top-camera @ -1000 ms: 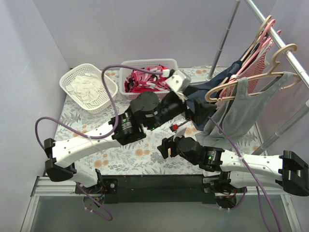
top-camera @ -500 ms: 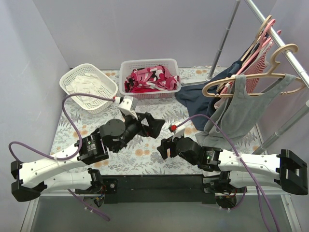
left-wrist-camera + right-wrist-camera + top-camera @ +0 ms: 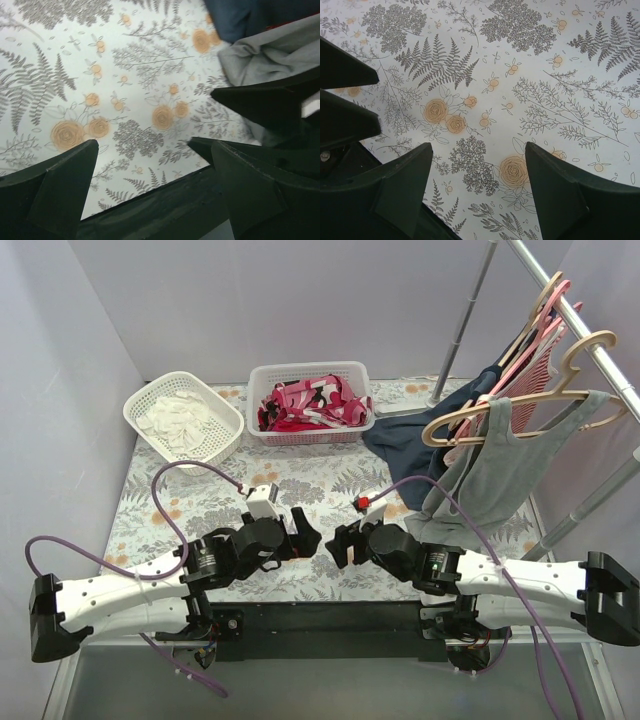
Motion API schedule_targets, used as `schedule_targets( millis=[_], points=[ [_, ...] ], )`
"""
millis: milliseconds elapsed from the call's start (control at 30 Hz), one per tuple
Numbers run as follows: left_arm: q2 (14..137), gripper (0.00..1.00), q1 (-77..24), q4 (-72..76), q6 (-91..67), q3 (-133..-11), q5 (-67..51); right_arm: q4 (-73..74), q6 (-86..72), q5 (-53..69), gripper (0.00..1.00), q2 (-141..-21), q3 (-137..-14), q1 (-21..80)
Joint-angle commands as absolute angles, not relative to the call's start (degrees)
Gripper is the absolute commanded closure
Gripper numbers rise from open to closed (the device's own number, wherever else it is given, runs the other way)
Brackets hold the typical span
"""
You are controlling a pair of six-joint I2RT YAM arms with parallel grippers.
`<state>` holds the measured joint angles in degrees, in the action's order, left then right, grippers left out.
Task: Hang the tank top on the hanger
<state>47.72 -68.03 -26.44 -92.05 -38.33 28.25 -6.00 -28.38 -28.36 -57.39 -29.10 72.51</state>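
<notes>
The grey tank top (image 3: 495, 475) hangs on the tan hanger (image 3: 560, 388) on the rail at the right; its hem reaches the table, and a corner shows in the left wrist view (image 3: 265, 60). My left gripper (image 3: 303, 532) is open and empty, low over the table near the front edge. My right gripper (image 3: 343, 542) is open and empty, facing it close by. Both are well clear of the tank top.
A metal rail (image 3: 590, 335) at the right also carries pink hangers (image 3: 545, 325) and a striped top. A dark navy garment (image 3: 405, 440) hangs from the rail, its lower end on the table. A white basket of red and pink clothes and a white basket (image 3: 183, 422) stand at the back.
My left arm has drawn back from the tank top at the right to the front middle of the table, empty. The right arm has barely moved.
</notes>
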Motion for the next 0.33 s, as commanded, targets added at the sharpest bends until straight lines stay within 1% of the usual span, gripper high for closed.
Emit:
schedule_targets(
  millis=[0, 300],
  points=[
    [50.10, 0.02, -67.85, -34.10, -96.86, -40.96, 32.78, -7.74, -28.83, -30.58, 0.17, -54.67, -28.39, 72.77],
    [45.89, 0.02, -67.85, -29.80, -94.22, -40.08, 36.03, -7.73, -28.56, -31.46, 0.17, -54.23, -28.04, 72.77]
  ],
)
